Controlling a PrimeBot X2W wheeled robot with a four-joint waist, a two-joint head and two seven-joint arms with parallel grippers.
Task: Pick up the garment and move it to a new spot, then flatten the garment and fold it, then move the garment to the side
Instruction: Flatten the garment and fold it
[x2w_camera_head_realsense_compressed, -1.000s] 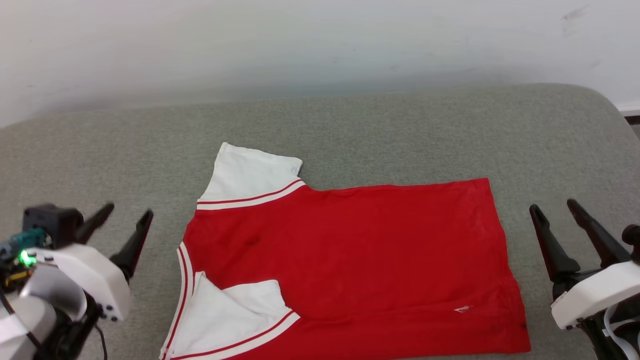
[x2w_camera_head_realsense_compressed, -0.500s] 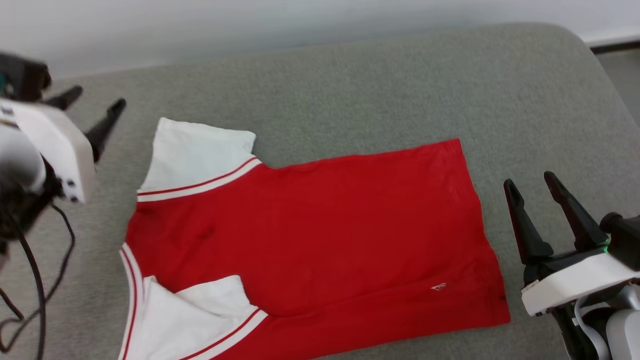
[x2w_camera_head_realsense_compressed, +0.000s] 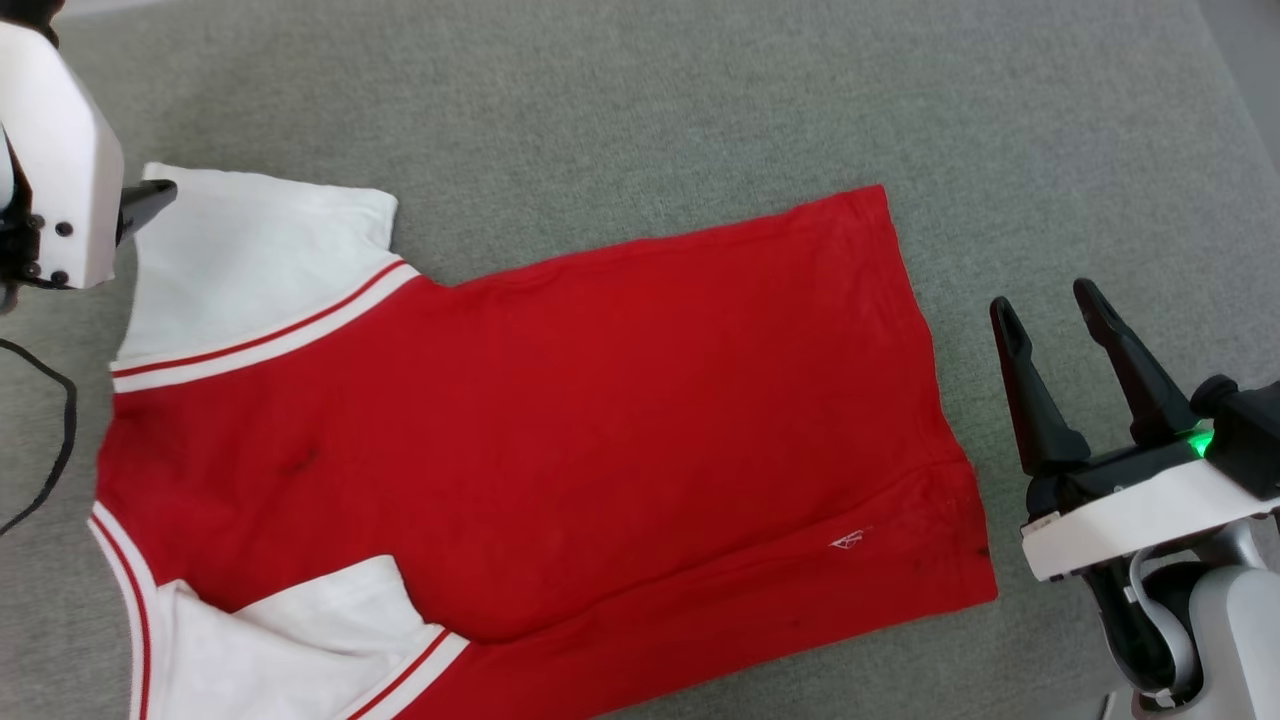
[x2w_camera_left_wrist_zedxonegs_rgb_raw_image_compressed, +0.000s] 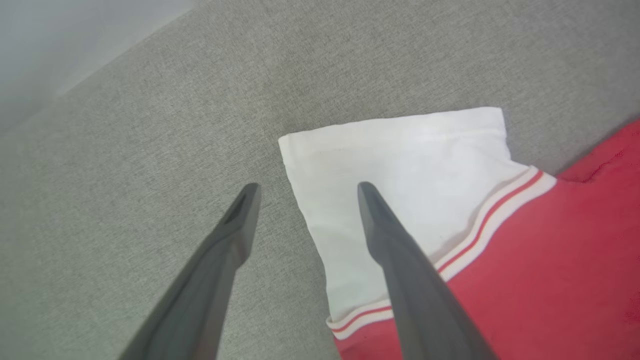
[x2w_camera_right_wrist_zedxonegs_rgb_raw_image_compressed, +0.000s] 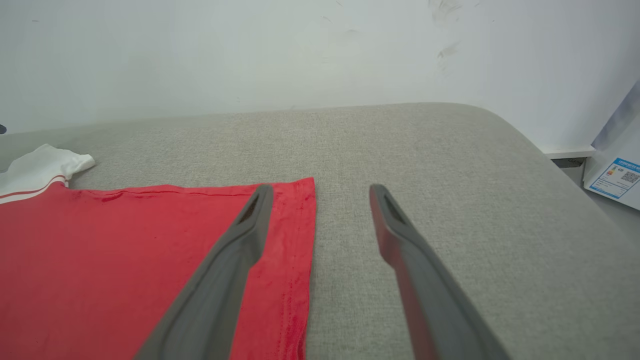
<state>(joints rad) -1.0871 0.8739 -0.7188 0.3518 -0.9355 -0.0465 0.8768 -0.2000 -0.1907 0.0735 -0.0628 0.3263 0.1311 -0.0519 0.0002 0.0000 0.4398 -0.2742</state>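
Red jersey T-shirt (x2w_camera_head_realsense_compressed: 520, 420) lies spread along the middle of the grey upholstered cushion (x2w_camera_head_realsense_compressed: 650, 90), collar end toward the robot's left edge, hem toward the right edge, plain side up. By its look the garment is already laid out at its spot and largely flattened: the body is smooth, with only faint creases. No fold is made yet, so folding and the final shift to the side are left. The far white sleeve (x2w_camera_head_realsense_compressed: 260, 250) lies flat and pointing toward the cushion's back edge. The near white sleeve (x2w_camera_head_realsense_compressed: 300, 640) is creased in against the body and probably wants smoothing first.

The right gripper (x2w_camera_head_realsense_compressed: 1045, 300) hangs just beyond the hem, near the cushion's right edge, fingers spread wide and empty. The left gripper (x2w_camera_left_wrist_zedxonegs_rgb_raw_image_compressed: 306, 187) is also spread wide and empty, straddling the outer edge of the far sleeve, one finger over white cloth and the other over bare upholstery. Whether it touches the cloth cannot be told. I judge it is lining up to take that sleeve. A small white logo (x2w_camera_head_realsense_compressed: 848, 540) sits near the hem, on the near side.

The cushion is coarse woven fabric with a rounded far right corner. Behind it stands a pale wall (x2w_camera_right_wrist_zedxonegs_rgb_raw_image_compressed: 250, 50) with a few scuff marks. Past the corner leans a white sheet bearing a coloured label (x2w_camera_right_wrist_zedxonegs_rgb_raw_image_compressed: 617, 180)
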